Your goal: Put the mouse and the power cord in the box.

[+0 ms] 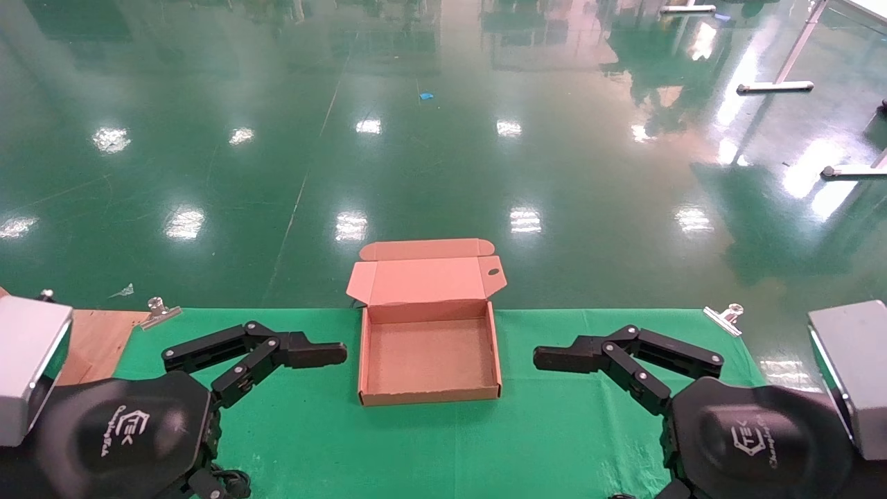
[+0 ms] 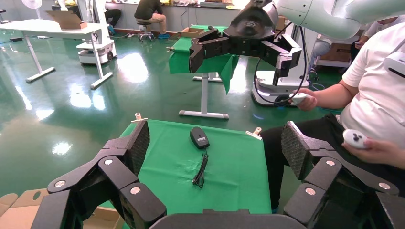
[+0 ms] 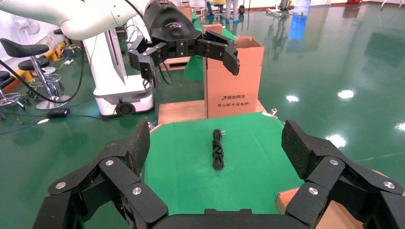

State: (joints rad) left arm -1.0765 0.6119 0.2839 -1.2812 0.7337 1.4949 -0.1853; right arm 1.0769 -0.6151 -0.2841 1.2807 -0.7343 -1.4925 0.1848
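Head view hides mouse (image 2: 199, 137) and power cord (image 3: 218, 149) — wrists only.

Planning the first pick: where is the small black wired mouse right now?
The small black wired mouse shows only in the left wrist view, lying on the green table cloth between the open left gripper fingers, its thin cable trailing toward the camera.

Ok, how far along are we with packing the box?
Only the setup is done: the box sits open and empty. Nothing is in hand; the left hand and right hand are both open beside it. The mouse and power cord still lie on the green cloth, unpacked.
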